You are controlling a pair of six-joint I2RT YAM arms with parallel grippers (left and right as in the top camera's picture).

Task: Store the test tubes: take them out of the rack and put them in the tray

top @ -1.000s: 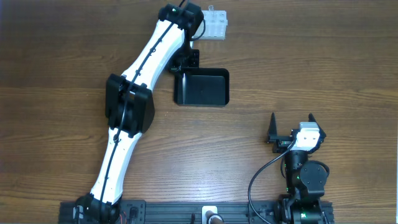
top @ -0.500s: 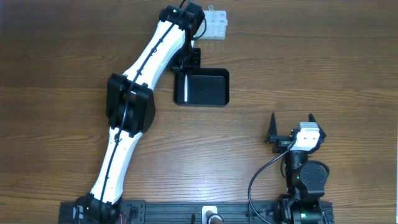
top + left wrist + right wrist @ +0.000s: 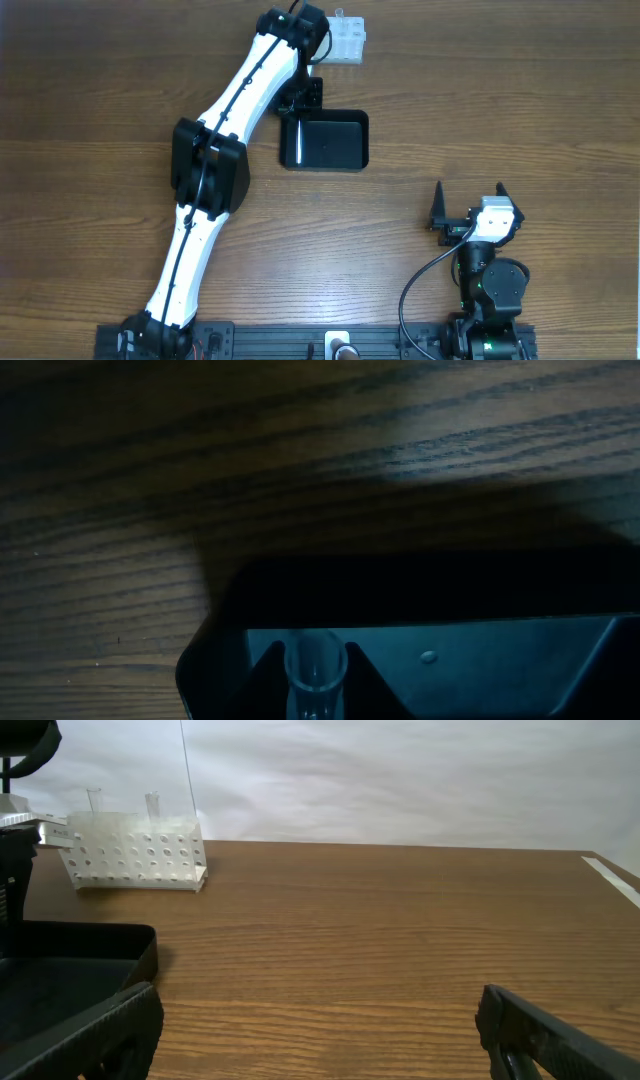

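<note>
Here the left gripper (image 3: 299,112) is hovering low at one side wall of the tray (image 3: 366,140). A test tube (image 3: 298,143) is lying flat inside the tray, directly beneath and ahead of this gripper, and it is stretching away from the gripper along that wall. In the left wrist view the tube's open mouth is sitting right at the gripper's tip, in line with its middle. Whether the gripper is clamping the tube or leaving it loose, I cannot tell. The rack (image 3: 348,42) is standing on the table (image 3: 520,90) just behind the left gripper, on the side away from the tray, near the tray but not touching it.

The right gripper (image 3: 468,208) is sitting well apart from all of this with its jaws spread wide and nothing between them. From where it is sitting, the tray is lying ahead and off to one side, and the rack is standing farther off beyond the tray.

Counting up, one test tube is lying in the tray, and two more test tubes (image 3: 93,800) (image 3: 152,804) are standing upright in the rack, showing in the right wrist view. One tray and one rack are sitting on the table
</note>
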